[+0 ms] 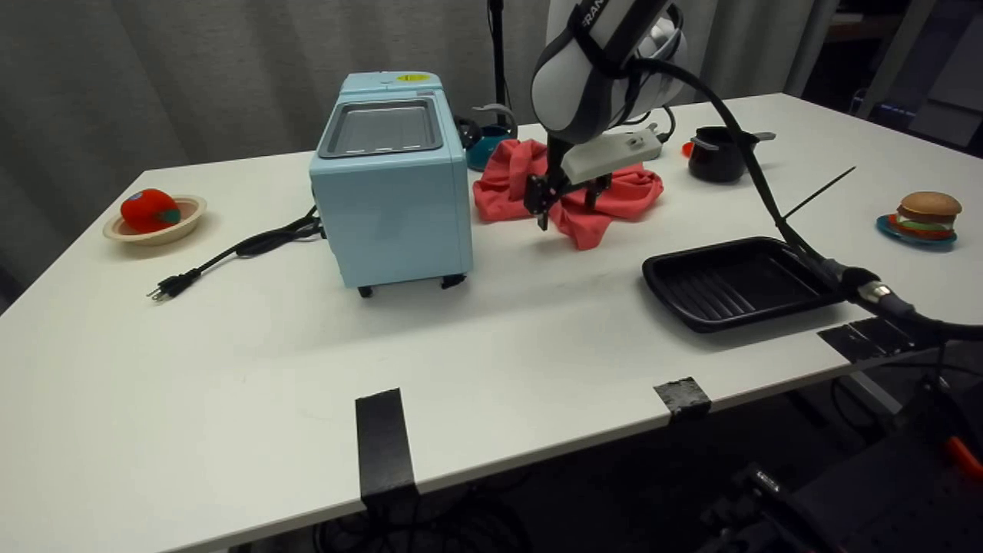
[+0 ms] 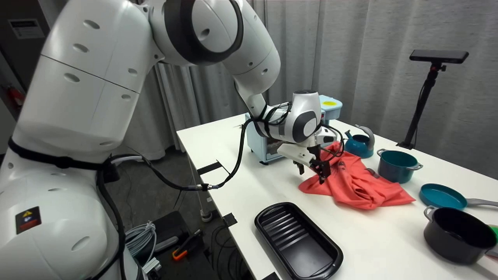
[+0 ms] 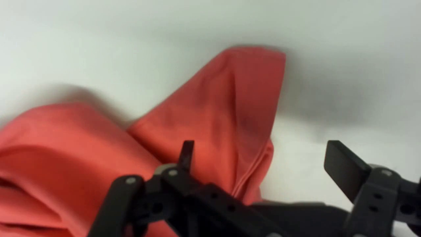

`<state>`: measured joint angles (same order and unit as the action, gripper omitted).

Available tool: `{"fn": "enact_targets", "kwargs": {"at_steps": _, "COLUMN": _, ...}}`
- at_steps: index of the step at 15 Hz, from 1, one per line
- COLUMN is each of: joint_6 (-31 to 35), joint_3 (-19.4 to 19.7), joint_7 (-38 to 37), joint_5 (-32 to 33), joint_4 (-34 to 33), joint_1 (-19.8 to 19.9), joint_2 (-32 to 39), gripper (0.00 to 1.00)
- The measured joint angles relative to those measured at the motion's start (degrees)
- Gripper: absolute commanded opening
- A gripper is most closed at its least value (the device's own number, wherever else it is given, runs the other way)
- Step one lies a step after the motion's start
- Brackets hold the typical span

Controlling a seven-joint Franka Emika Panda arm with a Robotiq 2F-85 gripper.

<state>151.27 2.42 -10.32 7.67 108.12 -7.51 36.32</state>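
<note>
A crumpled red cloth [image 2: 362,190] lies on the white table, seen in both exterior views. My gripper [image 3: 261,154] stands open over the cloth's edge, its jaws wide apart and holding nothing. In the wrist view a folded corner of the cloth [image 3: 210,108] points up the picture, and part of it lies between the two fingers. The left finger [image 3: 186,154] is over the fabric; bare table shows behind the right one. Whether a fingertip touches the cloth, I cannot tell. A light-blue countertop oven [image 1: 392,207] stands close beside the gripper in an exterior view.
Near the table edge sits a black ribbed tray [image 2: 299,241]. Beyond the cloth are a teal kettle [image 2: 360,146], a teal pot [image 2: 397,171], a teal pan [image 2: 443,195] and a black pot [image 2: 455,241]. A toy burger [image 1: 925,215], a bowl [image 1: 165,234] with a tomato and a power cord [image 1: 269,242] lie farther off.
</note>
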Motion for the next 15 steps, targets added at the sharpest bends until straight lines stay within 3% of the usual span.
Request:
{"fn": "enact_targets", "kwargs": {"at_steps": 1, "joint_6": -0.3, "joint_3": -0.3, "joint_7": 0.4, "joint_5": -0.2, "joint_4": -0.2, "joint_1": 0.3, "joint_2": 0.6, "gripper": 0.74}}
{"fn": "enact_targets", "kwargs": {"at_steps": 10, "joint_6": -4.4, "joint_3": -1.7, "joint_7": 1.0, "joint_5": -2.3, "joint_4": -1.9, "joint_1": 1.0, "joint_2": 1.3, "gripper": 0.05}}
{"fn": "enact_targets", "kwargs": {"at_steps": 12, "joint_6": -6.1, "joint_3": -2.1, "joint_7": 1.6, "joint_5": -2.8, "joint_4": -1.0, "joint_1": 1.1, "joint_2": 0.4, "gripper": 0.0}}
{"fn": "enact_targets", "kwargs": {"at_steps": 15, "joint_6": -8.9, "joint_3": -2.4, "joint_7": 3.5, "joint_5": -2.9, "joint_4": 1.9, "joint_1": 1.6, "joint_2": -1.7, "gripper": 0.03}}
